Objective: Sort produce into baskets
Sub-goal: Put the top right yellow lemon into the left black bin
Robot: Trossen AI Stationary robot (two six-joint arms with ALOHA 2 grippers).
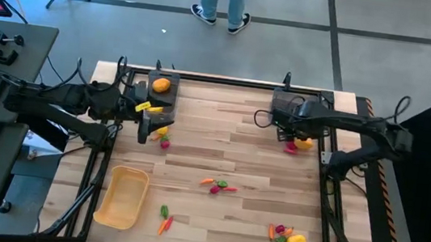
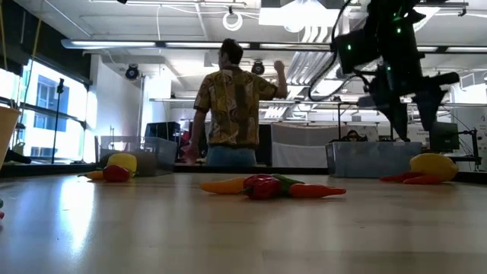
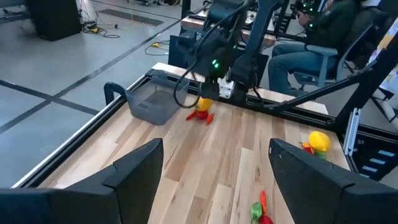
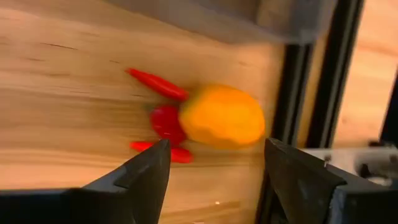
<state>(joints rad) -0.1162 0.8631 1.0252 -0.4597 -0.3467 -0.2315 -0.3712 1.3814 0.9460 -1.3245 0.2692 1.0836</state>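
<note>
My right gripper (image 4: 214, 163) hangs open, pointing down, just above an orange-yellow fruit (image 4: 221, 117) that lies on the table with slim red pieces (image 4: 158, 84) beside it, next to the far right dark grey bin (image 3: 155, 102). My left gripper (image 3: 214, 180) stands open and empty above the table at the far left (image 1: 150, 122), beside the other dark bin (image 1: 171, 100), which holds an orange fruit (image 1: 161, 85). The tan tray (image 1: 124, 196) lies near the front left.
Loose produce lies below the left gripper (image 1: 163, 138), mid-table (image 1: 219, 185), near the front beside the tray (image 1: 164, 217) and at the front right (image 1: 288, 238). A person (image 2: 232, 106) stands beyond the far edge. Black frame rails border the table.
</note>
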